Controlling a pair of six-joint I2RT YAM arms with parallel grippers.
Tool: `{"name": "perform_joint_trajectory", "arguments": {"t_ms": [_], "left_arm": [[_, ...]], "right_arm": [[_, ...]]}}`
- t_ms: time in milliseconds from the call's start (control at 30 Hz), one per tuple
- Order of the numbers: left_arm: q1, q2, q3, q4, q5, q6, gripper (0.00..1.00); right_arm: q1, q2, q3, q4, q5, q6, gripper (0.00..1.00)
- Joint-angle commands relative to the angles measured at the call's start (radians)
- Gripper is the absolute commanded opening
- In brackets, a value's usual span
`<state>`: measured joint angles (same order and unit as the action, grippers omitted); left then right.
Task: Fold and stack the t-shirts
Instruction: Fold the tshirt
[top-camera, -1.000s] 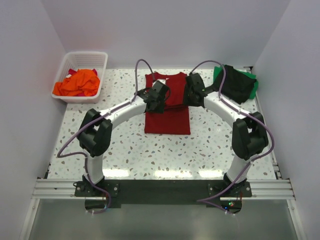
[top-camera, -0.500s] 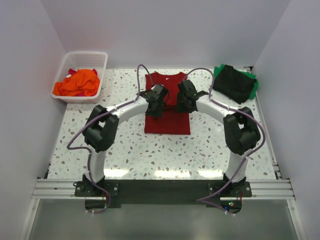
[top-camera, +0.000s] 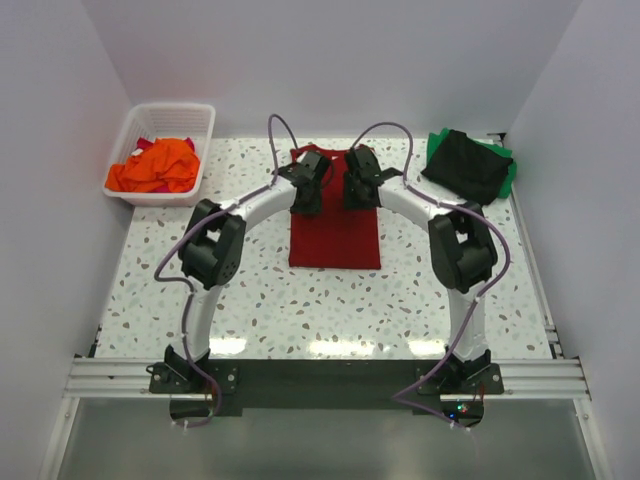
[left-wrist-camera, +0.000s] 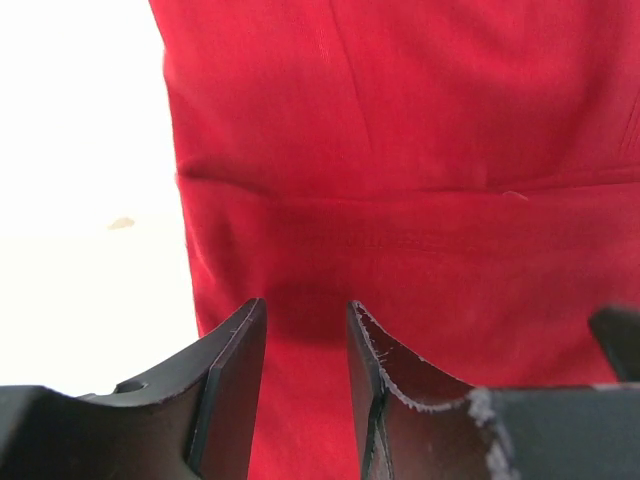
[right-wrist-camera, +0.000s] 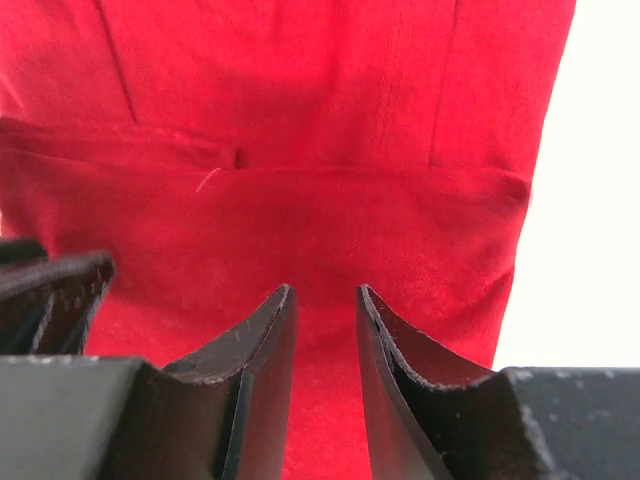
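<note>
While our left claw (left-wrist-camera: 305, 312) and right claw (right-wrist-camera: 323, 292) hover narrowly open, holding nothing, over the middle of the dark red shirt (top-camera: 335, 240) lying mid-way across the surface (top-camera: 250, 290), closing unevenly could pinch a single layer and skew the fold.

The dark red t-shirt (top-camera: 335, 238) lies flat at mid-worktop (top-camera: 250, 290), folded into a narrow rectangle with a crosswise fold across its middle. An orange t-shirt (top-camera: 160, 168) sits crumpled in the basket (top-camera: 130, 125) at far left. A folded black t-shirt (top-camera: 468, 168) rests on a green one (top-camera: 511, 172) at far right.
</note>
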<state>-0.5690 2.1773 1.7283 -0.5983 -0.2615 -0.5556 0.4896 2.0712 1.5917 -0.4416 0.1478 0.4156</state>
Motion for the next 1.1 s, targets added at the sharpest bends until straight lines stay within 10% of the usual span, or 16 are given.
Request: {"name": "perform_joint_trajectory", "arguments": {"t_ms": [0, 300, 1067], "left_arm": [[0.023, 0.036, 0.12, 0.012, -0.067, 0.029, 0.43], [0.031, 0.032, 0.159, -0.008, -0.101, 0.036, 0.42], [0.06, -0.545, -0.656, 0.173, 0.407, 0.04, 0.47]], "right_arm": [[-0.011, 0.016, 0.088, -0.008, 0.055, -0.032, 0.33], [-0.046, -0.02, 0.096, -0.046, 0.102, -0.012, 0.34], [-0.085, -0.494, -0.548, -0.008, -0.243, 0.008, 0.54]]}}
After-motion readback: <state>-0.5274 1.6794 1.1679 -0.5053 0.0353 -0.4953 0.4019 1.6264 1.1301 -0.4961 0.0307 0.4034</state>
